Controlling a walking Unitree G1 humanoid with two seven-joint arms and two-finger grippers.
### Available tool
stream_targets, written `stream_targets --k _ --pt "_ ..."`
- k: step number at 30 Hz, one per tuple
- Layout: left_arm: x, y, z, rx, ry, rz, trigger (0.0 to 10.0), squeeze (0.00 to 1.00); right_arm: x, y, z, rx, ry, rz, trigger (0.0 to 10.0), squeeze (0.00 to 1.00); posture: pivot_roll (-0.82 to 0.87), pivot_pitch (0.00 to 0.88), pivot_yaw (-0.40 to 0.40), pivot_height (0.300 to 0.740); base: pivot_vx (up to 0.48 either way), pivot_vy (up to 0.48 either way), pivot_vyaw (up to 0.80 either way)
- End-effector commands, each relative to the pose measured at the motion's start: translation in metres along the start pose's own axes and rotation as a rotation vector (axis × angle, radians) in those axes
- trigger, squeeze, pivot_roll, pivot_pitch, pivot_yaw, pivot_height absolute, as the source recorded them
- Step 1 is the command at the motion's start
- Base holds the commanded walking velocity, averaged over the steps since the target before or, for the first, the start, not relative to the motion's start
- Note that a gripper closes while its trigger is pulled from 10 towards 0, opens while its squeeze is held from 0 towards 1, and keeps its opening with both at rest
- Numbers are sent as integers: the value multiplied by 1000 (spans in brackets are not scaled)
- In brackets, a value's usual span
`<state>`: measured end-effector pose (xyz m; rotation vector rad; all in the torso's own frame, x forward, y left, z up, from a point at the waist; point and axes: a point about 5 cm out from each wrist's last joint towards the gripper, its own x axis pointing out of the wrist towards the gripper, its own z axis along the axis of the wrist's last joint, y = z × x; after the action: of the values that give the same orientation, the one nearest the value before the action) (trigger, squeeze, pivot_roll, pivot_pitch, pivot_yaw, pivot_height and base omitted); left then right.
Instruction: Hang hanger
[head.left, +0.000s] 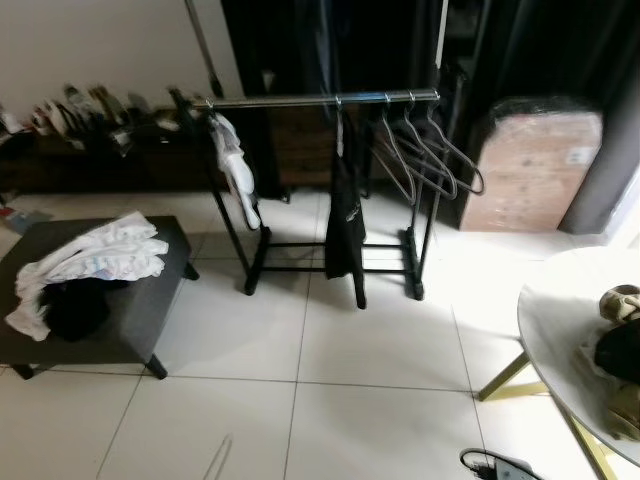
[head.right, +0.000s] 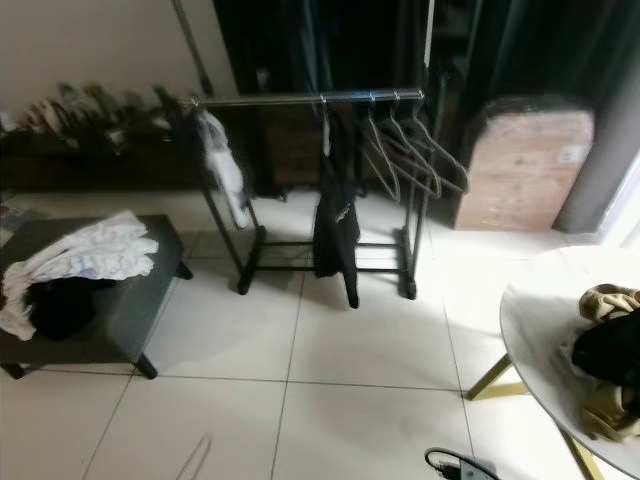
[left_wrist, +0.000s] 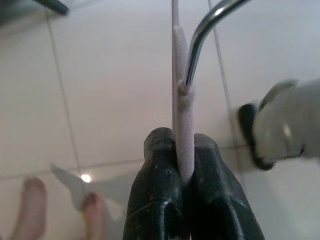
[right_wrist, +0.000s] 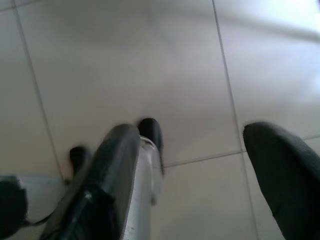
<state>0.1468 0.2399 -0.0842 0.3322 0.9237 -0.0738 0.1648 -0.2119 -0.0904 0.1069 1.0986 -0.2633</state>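
White tiled floor (head.left: 380, 350), clothes rack (head.left: 320, 100) with hangers (head.left: 425, 150) beside a low table (head.left: 150, 300), left gripper (left_wrist: 184, 150) pinching a pale hanger (left_wrist: 182, 125), right gripper (right_wrist: 200, 145) spread over bare tiles.

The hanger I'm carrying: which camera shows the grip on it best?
The left wrist view. There the left end effector is shut on the pale hanger, just below its metal hook. The left eye view catches just a faint sliver of the hanger low over the floor tiles; the right eye view shows the same sliver.
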Motion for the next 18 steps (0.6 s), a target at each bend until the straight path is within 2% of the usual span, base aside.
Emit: stream_targets --k 1,4,5,6,7,11,18 --pt "-3 9 -8 42 21 42 10000 0 0 9 -8 -20 22 20 10000 0 -39 81 58 740 0 0 0" --pt "-4 9 -8 40 13 58 10000 0 -1 10 -13 -20 33 24 10000 0 -30 78 58 740 0 0 0" --pt "6 22 45 -9 -179 63 10000 0 -1 11 -15 -31 38 32 10000 0 -28 76 58 740 0 0 0" --pt "8 28 68 -29 -261 64 10000 0 -1 11 -17 -38 41 34 10000 0 -28 75 59 740 0 0 0" --pt "7 33 82 -36 -313 70 10000 0 -1 11 -17 -45 42 34 10000 0 -27 73 60 740 0 0 0" --pt "-1 43 102 -105 -438 125 10000 0 -1 6 -16 -55 31 39 10000 0 -21 62 58 740 0 0 0" --pt "-10 40 125 -152 -560 131 10000 0 0 3 -6 -66 11 50 10000 0 -19 53 54 740 0 0 0"
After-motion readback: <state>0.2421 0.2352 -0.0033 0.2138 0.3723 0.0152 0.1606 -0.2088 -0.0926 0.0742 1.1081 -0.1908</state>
